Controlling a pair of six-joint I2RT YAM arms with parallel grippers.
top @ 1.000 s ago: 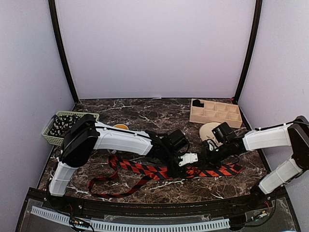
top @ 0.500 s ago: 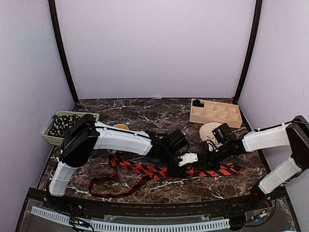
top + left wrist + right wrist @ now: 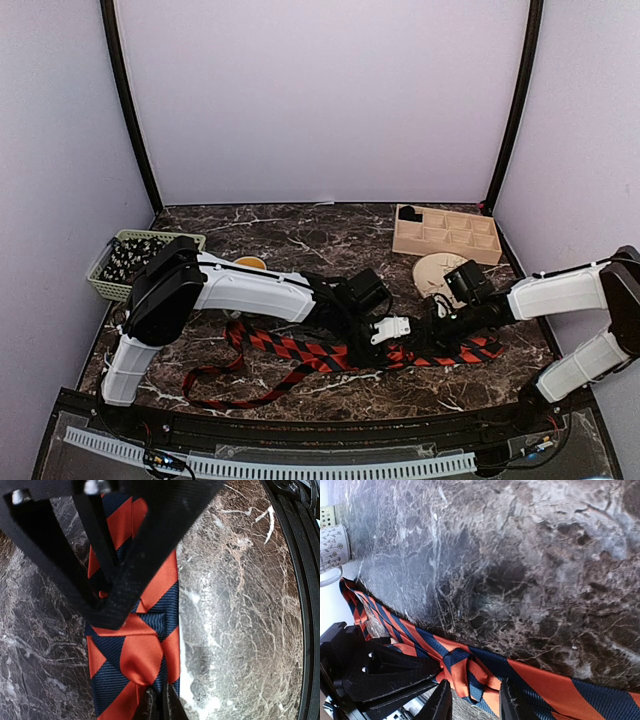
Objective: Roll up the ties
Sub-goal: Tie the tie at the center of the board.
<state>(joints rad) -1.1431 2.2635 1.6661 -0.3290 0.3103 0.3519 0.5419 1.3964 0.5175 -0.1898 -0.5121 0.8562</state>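
A dark brown marble pattern with white veining is shown by the tabletop point(image 3: 300, 235). Bold diagonal stripes of orange-red and dark navy are carried by the tie point(image 3: 300, 350). The arms are cased in white with black joints, and black fingers point(image 3: 107, 575) are seen on the left gripper. A pale green basket point(image 3: 105, 285) at 9 o'clock is filled with dark, pale-dotted fabric. A light wooden divided tray point(image 3: 445, 238) is seen at 1 o'clock.

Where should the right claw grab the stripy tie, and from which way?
On the bunched fold of the striped tie, coming down at a slant from the right. The fabric stands up there, while the rest lies flat on the marble table. The left claw already pinches it beside that fold.
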